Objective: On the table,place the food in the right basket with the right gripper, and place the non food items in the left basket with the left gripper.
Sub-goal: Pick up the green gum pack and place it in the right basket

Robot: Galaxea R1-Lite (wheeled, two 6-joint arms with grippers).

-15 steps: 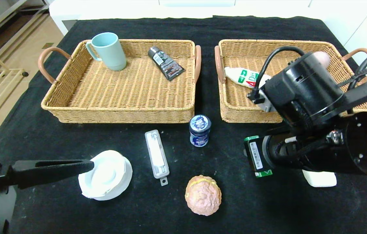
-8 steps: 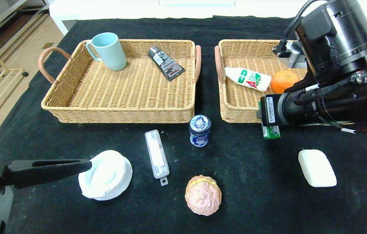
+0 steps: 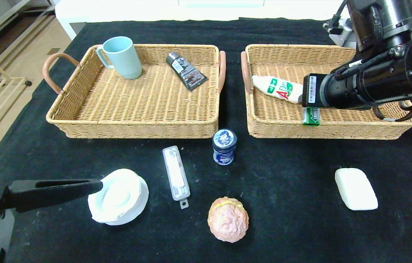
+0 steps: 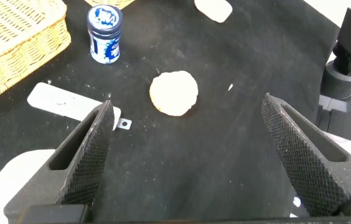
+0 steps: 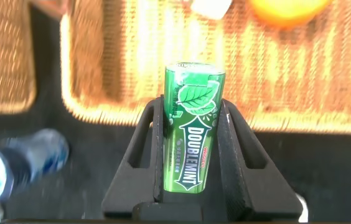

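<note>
- Hanging over the front part of the right basket [image 3: 337,128], the right hand [image 5: 191,134] is closed on the slim green gum pack [image 5: 191,127], whose label reads "DOUBLEMINT" beneath a printed leaf.
- A white barcode sticker is seen on the black arm just above the pack in the head view.
- Inside the right basket a white bottle [image 3: 278,88] lies on its side, printed with red letters "AD" and green marks; an orange [image 5: 287,9] is seen at the edge of the right wrist view.
- The left hand [image 4: 188,155] is held wide open and empty, low over the near left of the tabletop [image 3: 282,182], its tips at the rim of the round white dish [image 3: 119,196].
- A mint mug [image 3: 121,57] and a dark tube [image 3: 186,71] with unreadable print are held by the left basket [image 3: 133,128].
- On the tabletop are found the long white case [image 3: 176,176], the dark blue jar [image 3: 224,146] with illegible white lettering, the pinkish-brown bun [image 3: 227,219] and the white soap-like block [image 3: 355,189], all apart from one another.
</note>
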